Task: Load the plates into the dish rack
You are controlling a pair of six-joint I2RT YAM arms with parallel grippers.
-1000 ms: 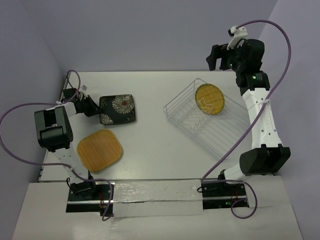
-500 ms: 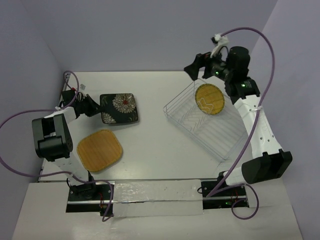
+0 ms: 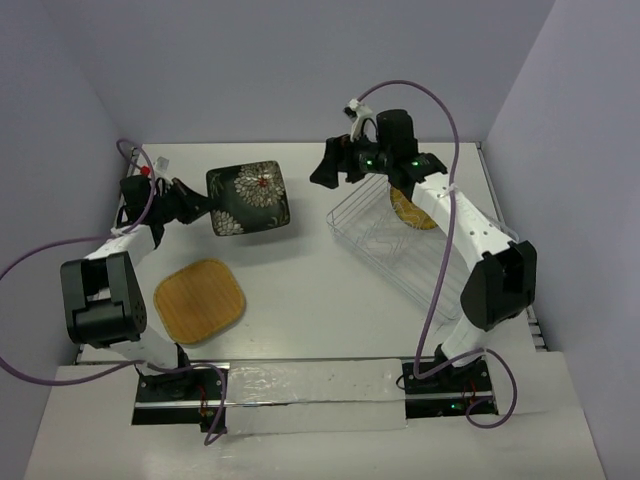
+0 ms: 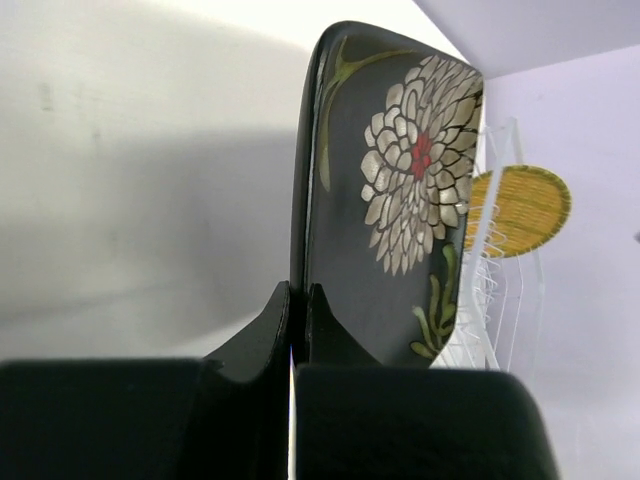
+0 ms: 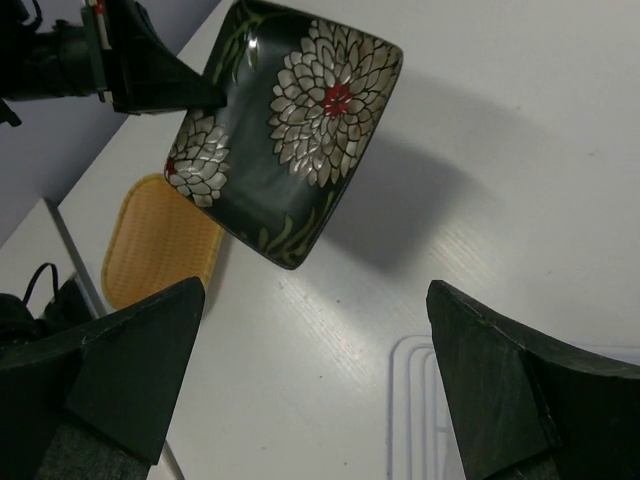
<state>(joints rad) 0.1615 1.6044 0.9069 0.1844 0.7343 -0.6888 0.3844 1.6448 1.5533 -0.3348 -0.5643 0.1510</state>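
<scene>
White table (image 3: 320, 300) holds one rack (image 3: 385, 248); three plates (image 3: 200, 300); left gripper (image 3: 204, 205) clamps floral plate (image 3: 250, 198).

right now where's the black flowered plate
Top view, left: the black rounded-square flowered plate hangs in the left gripper, jaws shut on its edge, beyond the tan wooden plate.

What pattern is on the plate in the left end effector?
The black plate has white flowers, red centres, green stems; right wrist view shows it best.

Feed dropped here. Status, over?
Left gripper jaws shut on flowered plate, airborne. Right gripper jaws open, between it and dish rack. Bamboo plate racked; wooden plate on table.
</scene>
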